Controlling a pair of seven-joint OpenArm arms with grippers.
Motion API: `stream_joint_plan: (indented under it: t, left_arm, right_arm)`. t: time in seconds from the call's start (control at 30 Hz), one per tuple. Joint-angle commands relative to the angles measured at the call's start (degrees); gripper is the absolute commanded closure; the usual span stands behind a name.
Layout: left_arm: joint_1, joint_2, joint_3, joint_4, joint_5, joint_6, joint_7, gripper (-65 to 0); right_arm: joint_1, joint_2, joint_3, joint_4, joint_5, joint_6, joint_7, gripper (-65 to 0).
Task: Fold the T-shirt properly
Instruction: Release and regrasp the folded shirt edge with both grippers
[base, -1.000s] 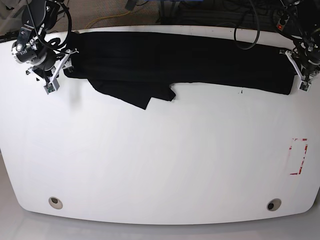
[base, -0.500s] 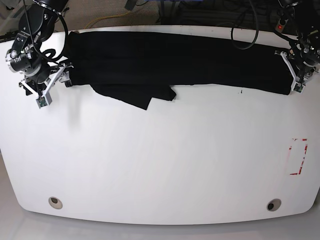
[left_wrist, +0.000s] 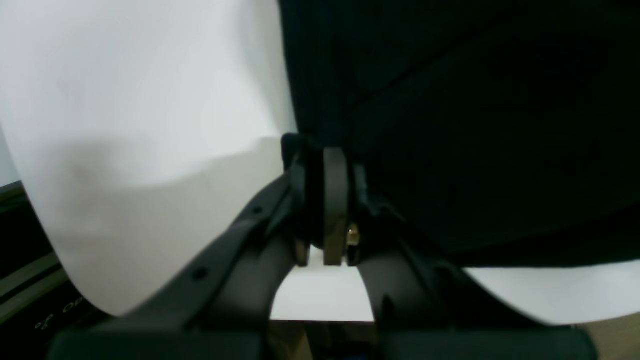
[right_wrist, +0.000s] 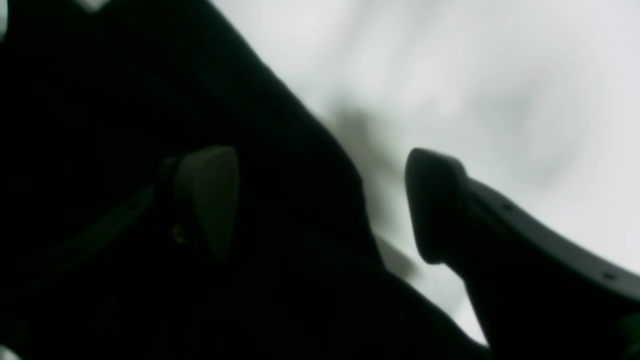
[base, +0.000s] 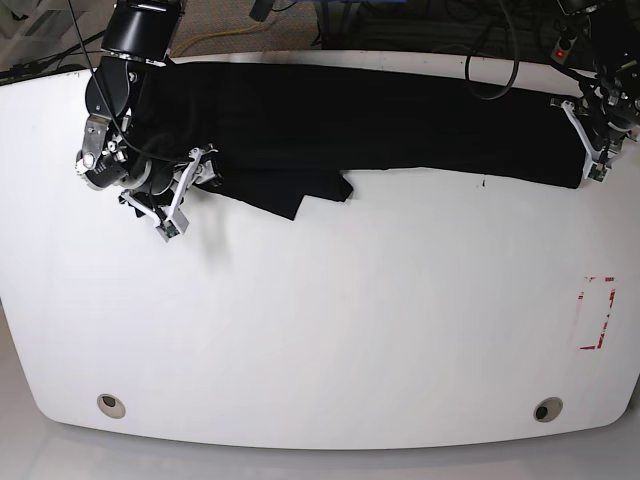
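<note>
1. The T-shirt (base: 370, 120) lies folded into a long black band along the far edge of the white desk (base: 330, 320), reaching nearly from one far corner to the other, with a loose flap (base: 290, 190) sticking out toward the middle of the desk.
2. The left tool (base: 592, 158) sits at the end of the band by the far corner on the robot's left. In its wrist view the fingers (left_wrist: 334, 200) are pressed together right at the cloth's edge, closed on the T-shirt.
3. The right tool (base: 180, 195) is over the other end of the band, near the flap. Its jaws stand wide apart; in the wrist view one finger (right_wrist: 210, 195) is over the black cloth and the other is over bare desk, with the cloth's edge running between them.
4. Nothing is held by the right tool.
</note>
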Motion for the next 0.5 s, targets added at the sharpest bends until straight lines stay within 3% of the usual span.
stream_joint_plan:
  t: [0.0, 0.3, 0.37, 0.47]
  left_arm:
    - [-0.43, -0.81, -0.37, 1.12, -0.18, 0.32, -0.71, -1.7]
    - [-0.43, -0.72, -0.37, 1.12, -0.18, 0.32, -0.71, -1.7]
    - [-0.43, -0.72, -0.20, 1.12, -0.18, 0.32, -0.71, -1.7]
    - [-0.43, -0.72, -0.20, 1.03, -0.18, 0.32, -0.71, -1.7]
  right_arm:
    - [1.44, 0.95, -1.32, -1.37, 0.58, -0.07, 3.58, -48.2]
    - [1.61, 2.88, -5.36, -8.58, 0.58, -0.07, 9.82, -47.9]
    - [1.61, 3.06, -6.06, -9.20, 0.58, -0.07, 10.96, -43.6]
    - [1.53, 3.06, -6.94, -9.37, 0.58, -0.07, 12.02, -25.2]
